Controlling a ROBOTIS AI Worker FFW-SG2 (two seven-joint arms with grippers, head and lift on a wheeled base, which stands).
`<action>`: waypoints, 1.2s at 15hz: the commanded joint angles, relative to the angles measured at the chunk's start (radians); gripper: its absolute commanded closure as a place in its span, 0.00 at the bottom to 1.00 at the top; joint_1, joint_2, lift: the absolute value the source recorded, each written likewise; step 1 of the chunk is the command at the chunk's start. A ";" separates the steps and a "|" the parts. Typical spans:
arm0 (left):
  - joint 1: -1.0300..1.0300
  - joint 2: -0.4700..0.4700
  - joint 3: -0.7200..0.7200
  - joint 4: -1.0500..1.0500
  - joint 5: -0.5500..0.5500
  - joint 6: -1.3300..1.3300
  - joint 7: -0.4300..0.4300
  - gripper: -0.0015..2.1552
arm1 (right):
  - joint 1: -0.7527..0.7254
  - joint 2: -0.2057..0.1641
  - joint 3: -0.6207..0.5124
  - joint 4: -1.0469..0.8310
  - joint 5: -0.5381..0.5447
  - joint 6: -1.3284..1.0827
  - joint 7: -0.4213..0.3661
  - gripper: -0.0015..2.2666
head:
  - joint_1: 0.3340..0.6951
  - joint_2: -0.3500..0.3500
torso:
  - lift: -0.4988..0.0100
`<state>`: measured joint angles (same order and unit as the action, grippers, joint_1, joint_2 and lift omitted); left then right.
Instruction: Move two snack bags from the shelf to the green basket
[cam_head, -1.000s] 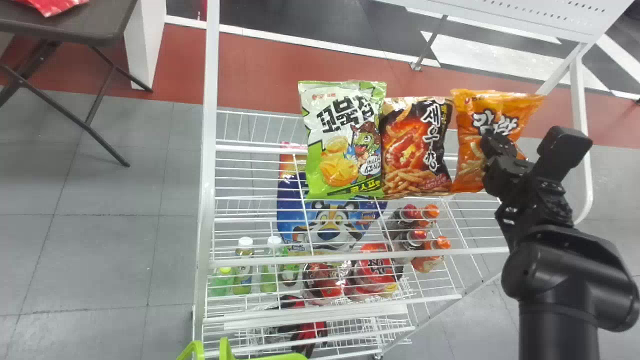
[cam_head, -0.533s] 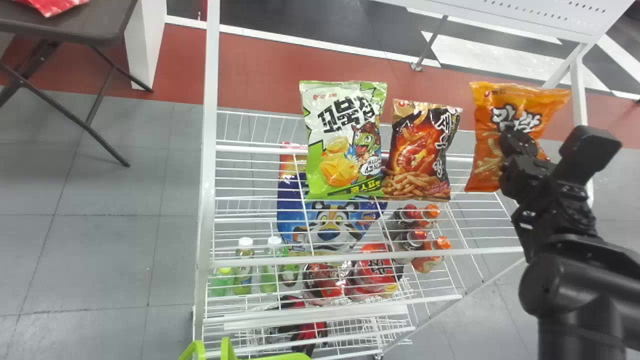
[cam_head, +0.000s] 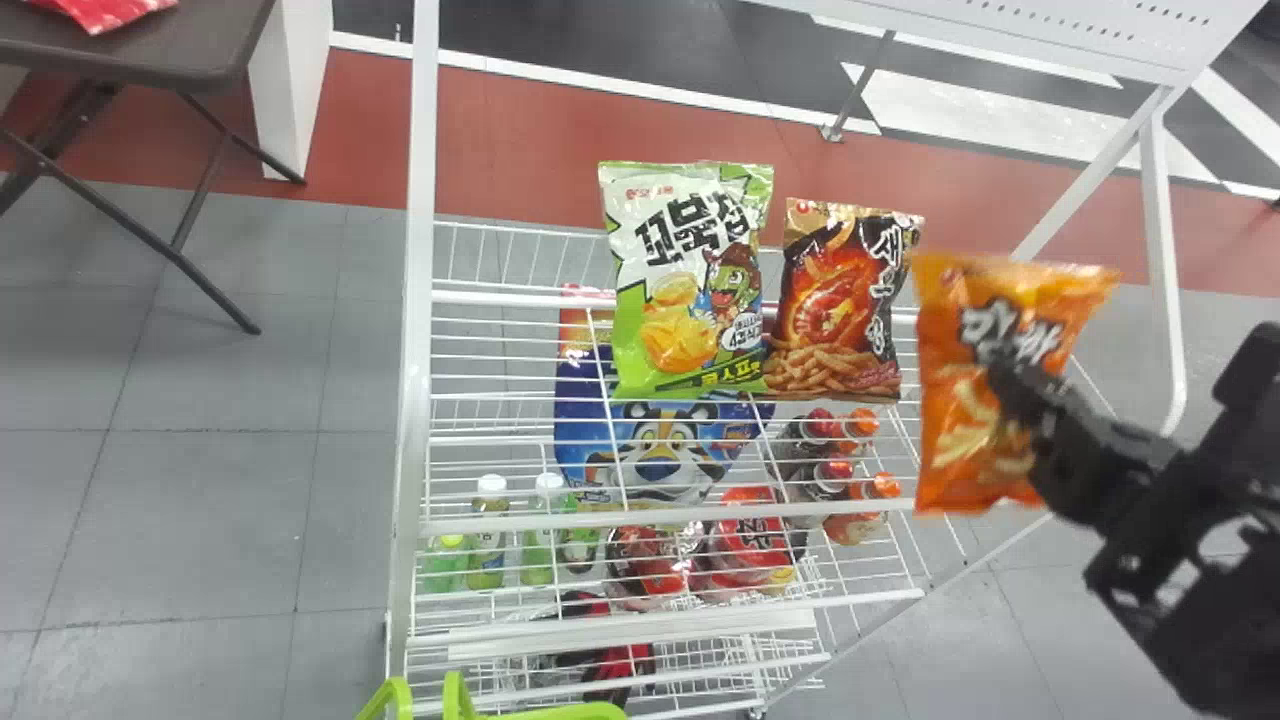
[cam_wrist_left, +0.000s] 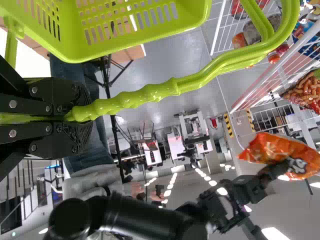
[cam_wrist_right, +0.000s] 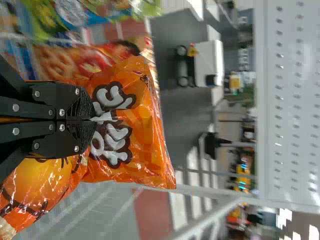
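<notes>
Before the left end of the shelf (cam_head: 416, 330), the green basket (cam_wrist_left: 150, 40) is held, its handle (cam_wrist_left: 150, 95) pinched by the left gripper (cam_wrist_left: 80, 118). On the shelf, a green-and-white bag (cam_head: 650, 280) and a dark bag (cam_head: 830, 290) are displayed. By its right end, an orange bag (cam_head: 950, 350) is clamped by the right gripper (cam_head: 1000, 370), picked but undelivered; any earlier delivery cannot be confirmed.

The grey floor tiles (cam_head: 200, 390) are bordered by a red band (cam_head: 520, 140), edged by a white line (cam_head: 600, 84). A dark folding table (cam_head: 150, 55) is set near a white upright block (cam_head: 290, 90). The room is lit by ceiling lights (cam_wrist_left: 170, 182).
</notes>
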<state>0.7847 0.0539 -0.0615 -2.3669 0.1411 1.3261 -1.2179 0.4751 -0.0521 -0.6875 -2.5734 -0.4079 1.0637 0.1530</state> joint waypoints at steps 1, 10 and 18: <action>0.001 -0.002 -0.001 -0.002 0.003 -0.001 0.000 0.99 | 0.037 0.035 -0.073 -0.079 -0.150 0.279 0.063 0.99 | 1.00 0.00 | 0.95; 0.002 -0.006 -0.020 -0.011 0.000 -0.008 0.009 0.99 | 0.154 0.053 0.011 -0.145 -0.327 0.508 0.168 0.99 | 1.00 0.00 | 0.95; -0.012 -0.008 -0.052 -0.037 -0.018 0.005 0.038 0.99 | 0.237 0.052 0.213 -0.107 -0.273 0.508 0.188 0.99 | 1.00 0.00 | 0.95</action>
<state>0.7764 0.0459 -0.1063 -2.4029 0.1281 1.3259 -1.1815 0.7066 0.0000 -0.4901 -2.6851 -0.6710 1.5671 0.3382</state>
